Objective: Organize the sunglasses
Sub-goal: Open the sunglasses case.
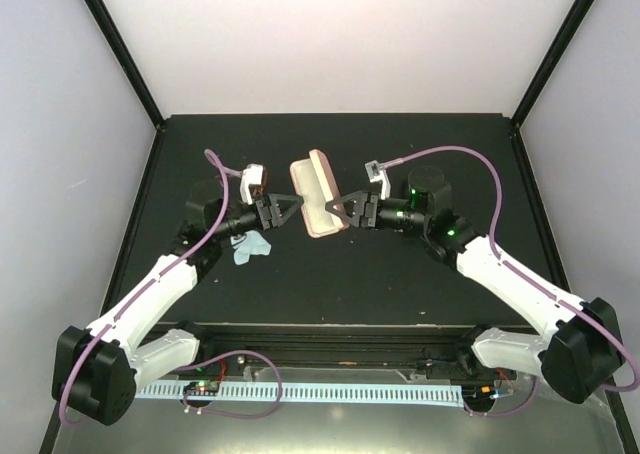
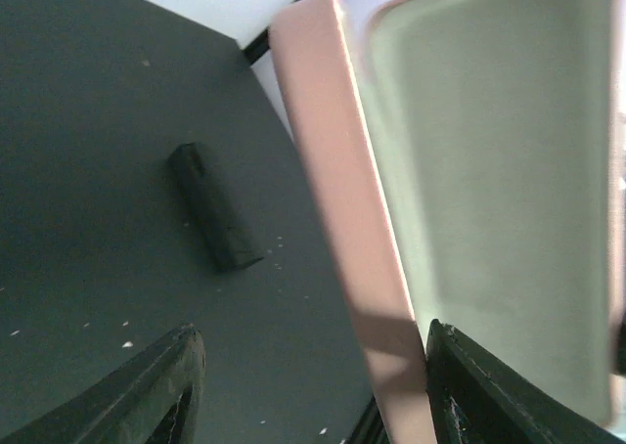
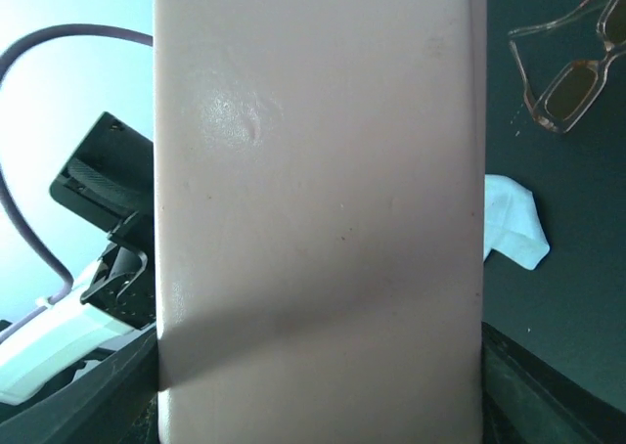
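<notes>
Camera overhead: open pink case [image 1: 318, 192] sits between left gripper [image 1: 290, 212] and right gripper [image 1: 338, 211]. Left wrist: jaws spread astride the case rim, one finger clear. Right wrist: gripper clamps the case across its width; amber sunglasses [image 3: 572, 67] lie on worktop [image 3: 577, 317], near a light cloth [image 3: 514, 224].

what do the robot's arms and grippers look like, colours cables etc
The left arm and right arm have white shells between black joints and bulky black bases. The left gripper and right gripper are black, with two tapering fingers each. A purple cable loops along each arm to a small white camera mount. Green lights glow on the right arm.
</notes>
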Controlling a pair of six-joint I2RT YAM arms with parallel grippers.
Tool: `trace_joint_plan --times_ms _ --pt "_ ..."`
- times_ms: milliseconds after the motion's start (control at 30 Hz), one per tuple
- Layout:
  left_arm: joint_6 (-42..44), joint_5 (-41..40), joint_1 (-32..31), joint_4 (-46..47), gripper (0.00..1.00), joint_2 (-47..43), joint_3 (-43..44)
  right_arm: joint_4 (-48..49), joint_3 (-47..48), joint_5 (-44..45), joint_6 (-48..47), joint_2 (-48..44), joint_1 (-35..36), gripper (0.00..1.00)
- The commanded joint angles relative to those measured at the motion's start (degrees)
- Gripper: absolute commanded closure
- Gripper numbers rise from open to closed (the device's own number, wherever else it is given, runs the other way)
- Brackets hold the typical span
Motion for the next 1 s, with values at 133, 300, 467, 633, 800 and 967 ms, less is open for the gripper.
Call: trace_joint_plan --times_ms 133,300,467,633,800,967 --pt "2.86 -6.4 0.28 -9.11 0.38 0.82 -1.17 4.83 1.54 -1.24 -2.37 -3.78 1.43 0.73" --pt "3.17 -6.49 0.28 -9.62 0.36 0.33 -0.74 0.57 1.15 3.05 -5.78 -2.8 1.4 0.73" --pt "5.03 -8.63 0.34 -12.62 0.28 -0.03 -0.1 -3.15 0.24 6.4 -8.46 0.69 1.28 0.72" --pt "8.35 -15.33 0.36 -18.99 0.22 -0.68 0.69 0.56 -3.62 5.23 -7.66 7.36 -0.6 0.7" --pt "10.14 -19.31 0.37 -23.07 0.21 -0.15 0.48 10.03 -7.53 -0.45 -6.44 15.86 -2.66 0.64" --pt "10.61 -19.05 0.37 -23.45 0.21 1.18 0.0 14.17 -8.76 -3.17 -6.62 23.29 -5.11 0.63"
